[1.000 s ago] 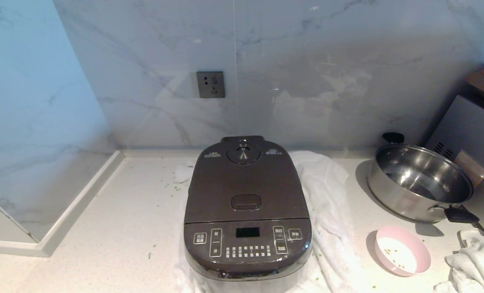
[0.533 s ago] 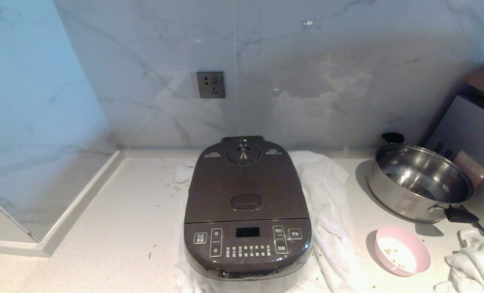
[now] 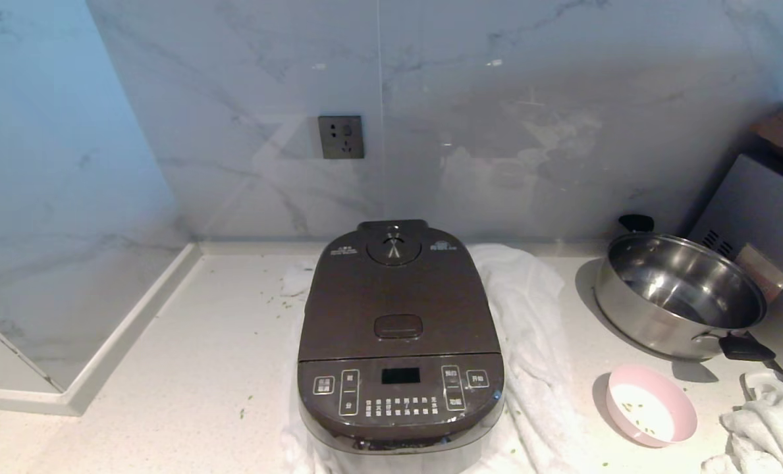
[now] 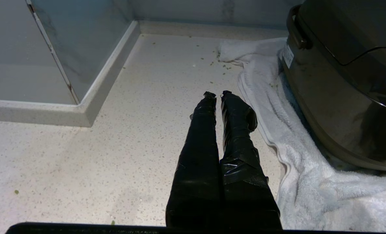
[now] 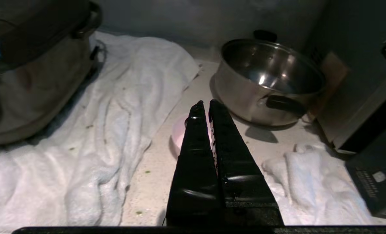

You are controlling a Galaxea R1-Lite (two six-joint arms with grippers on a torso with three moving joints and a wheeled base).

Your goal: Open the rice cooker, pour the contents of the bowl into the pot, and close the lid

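Nothing on the counter has shifted since the earlier head views: cooker, bowl and pan sit exactly where they were, and neither arm enters the head view.

Right gripper (image 5: 205, 103): black, glossy, tape-wrapped fingers pressed together, holding nothing, hanging above the pale speckled stone countertop (image 3: 187, 368) with its tips short of the small round bowl, pink outside and white inside (image 3: 651, 406). Left gripper (image 4: 216, 95): same black wrapped fingers, closed tip to tip, empty, above bare counter just beside the towel edge, on the cooker's left.

Large dark brown boxy rice cooker with rounded corners (image 3: 401, 342) stands mid-counter on a rumpled white terry towel (image 3: 529, 316). Its flat brown lid (image 3: 398, 296) is down; round steam vent at the back, oblong push button near the front panel.

Bowl sits upright to the cooker's right, clear of the towel; a few tiny green chopped flecks (image 3: 638, 411) cling to its inside. Shiny stainless steel pan with black handles (image 3: 677, 296) stands behind the bowl. Second crumpled white cloth (image 3: 766, 428) lies at far right
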